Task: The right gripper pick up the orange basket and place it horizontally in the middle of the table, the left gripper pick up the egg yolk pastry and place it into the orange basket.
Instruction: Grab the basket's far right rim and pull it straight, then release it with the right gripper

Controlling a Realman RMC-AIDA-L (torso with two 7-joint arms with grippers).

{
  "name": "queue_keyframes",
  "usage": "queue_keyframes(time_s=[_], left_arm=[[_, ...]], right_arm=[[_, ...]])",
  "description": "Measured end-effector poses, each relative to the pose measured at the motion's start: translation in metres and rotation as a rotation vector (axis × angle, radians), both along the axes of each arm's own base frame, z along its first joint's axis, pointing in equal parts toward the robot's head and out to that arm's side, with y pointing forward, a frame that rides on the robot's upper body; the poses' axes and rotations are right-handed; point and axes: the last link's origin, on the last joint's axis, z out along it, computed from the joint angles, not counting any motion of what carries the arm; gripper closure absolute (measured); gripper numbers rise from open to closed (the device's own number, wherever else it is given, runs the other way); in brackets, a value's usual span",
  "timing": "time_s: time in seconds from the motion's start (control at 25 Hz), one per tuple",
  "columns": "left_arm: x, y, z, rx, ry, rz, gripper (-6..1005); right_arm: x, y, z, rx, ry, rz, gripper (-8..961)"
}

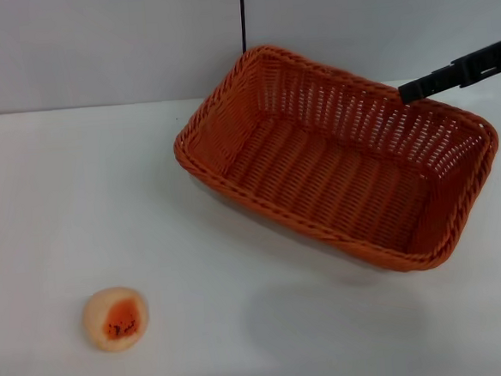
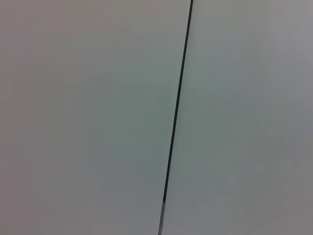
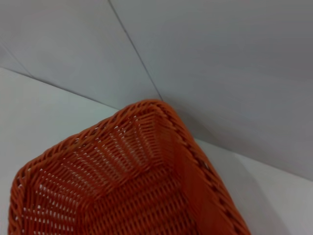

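The orange basket (image 1: 339, 160) stands on the right half of the white table (image 1: 63, 210), and its shadow falls on the tabletop in front of it. My right gripper (image 1: 409, 90), a black claw reaching in from the right edge of the head view, is open at the basket's far rim. The right wrist view looks down on one corner of the orange basket (image 3: 132, 181) and shows no fingers. The egg yolk pastry (image 1: 115, 318) lies on the table at the front left, far from the basket. My left gripper is out of view.
A grey wall with a dark vertical seam (image 1: 243, 16) stands behind the table. The left wrist view shows only that wall and the seam (image 2: 176, 117).
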Motion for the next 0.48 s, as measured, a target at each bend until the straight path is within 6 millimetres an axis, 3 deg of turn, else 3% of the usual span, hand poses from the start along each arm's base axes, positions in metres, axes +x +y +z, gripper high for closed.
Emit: queue_keyframes(time_s=[0.48], left_arm=[[0.001, 0.001, -0.001, -0.013, 0.001, -0.012, 186]], right_arm=[[0.014, 0.000, -0.020, 0.065, 0.000, 0.086, 246]])
